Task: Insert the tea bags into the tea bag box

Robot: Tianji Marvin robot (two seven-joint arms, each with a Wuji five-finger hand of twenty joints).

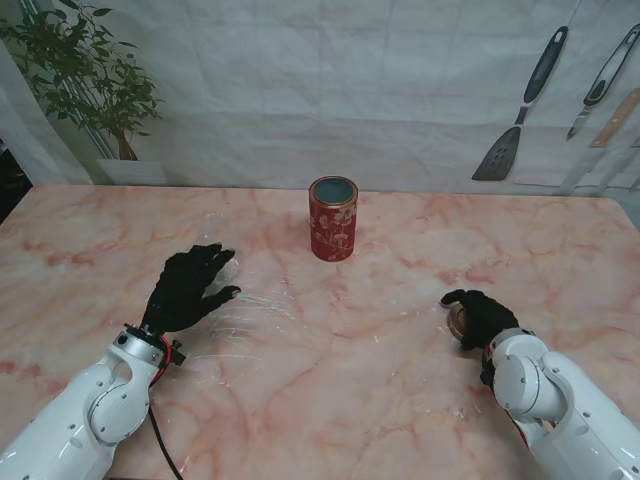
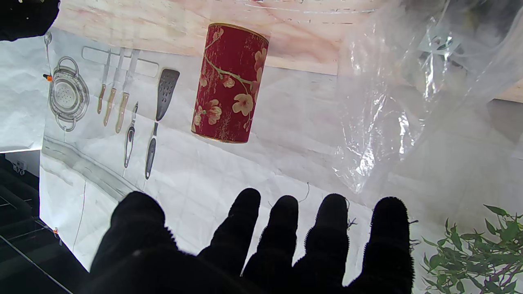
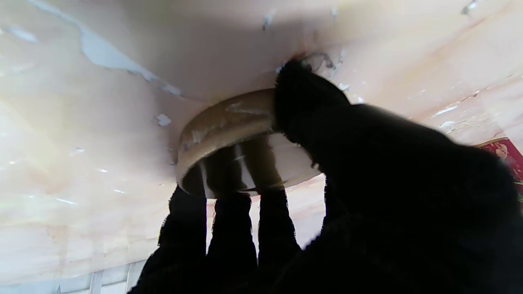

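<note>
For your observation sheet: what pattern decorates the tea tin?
Pale blossoms on branches over dark red tea tin; clearest in left wrist view.

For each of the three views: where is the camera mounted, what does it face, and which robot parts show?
Stand: above the shoulders, looking down at the marble table; both arms, left hand, right hand.
Left wrist: along spread fingers toward the red canister and clear plastic.
Right wrist: close on fingers gripping a round lid.
Shared: the canister.

I am seeing the tea box (image 1: 333, 218) standing upright mid-table (image 1: 400, 400), farthest from me; my left hand (image 1: 188, 288) is lying nearer, left; the lid (image 1: 459, 319) is sitting right.
</note>
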